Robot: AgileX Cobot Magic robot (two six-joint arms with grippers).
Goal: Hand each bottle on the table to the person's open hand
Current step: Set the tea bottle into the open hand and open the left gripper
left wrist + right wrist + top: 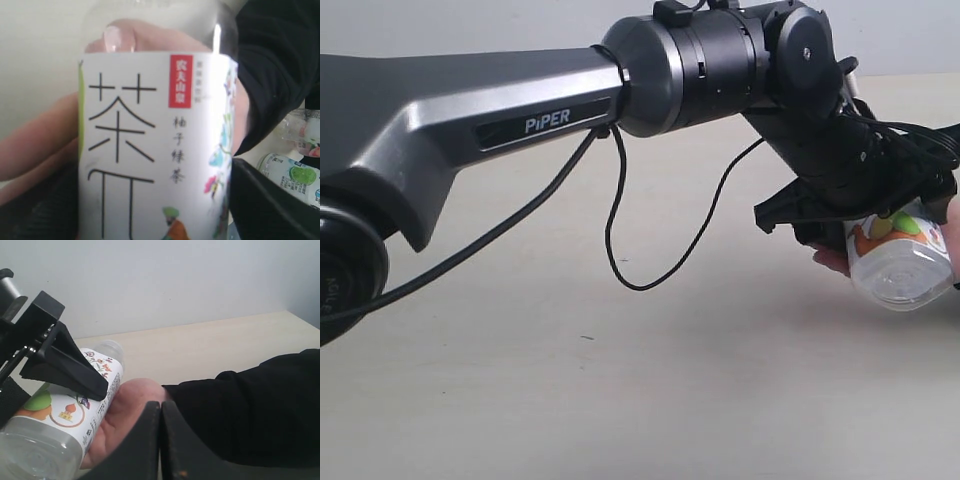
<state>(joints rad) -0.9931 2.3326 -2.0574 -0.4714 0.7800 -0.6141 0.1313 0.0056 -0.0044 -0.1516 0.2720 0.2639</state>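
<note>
The orange-green fruit bottle (898, 258) lies tilted in my left gripper (865, 225), which has reached across to the right side. It is shut on the bottle's labelled body (155, 150), with one black finger (265, 200) at the label's edge. The person's open hand (828, 261) is under the bottle and touches it; a thumb (120, 37) shows over the label's top. In the right wrist view the bottle (65, 410) rests on the palm (125, 410), with a left finger (65, 365) still pressed on it. My right gripper (160, 407) is shut and empty, close to that hand.
The left arm (520, 110) spans the pale table (620, 390), and a black cable (620, 250) loops below it. A green-lime bottle (292, 177) and a pinkish one (302, 127) lie on the table beyond. The person's black sleeve (250, 405) comes in from the side.
</note>
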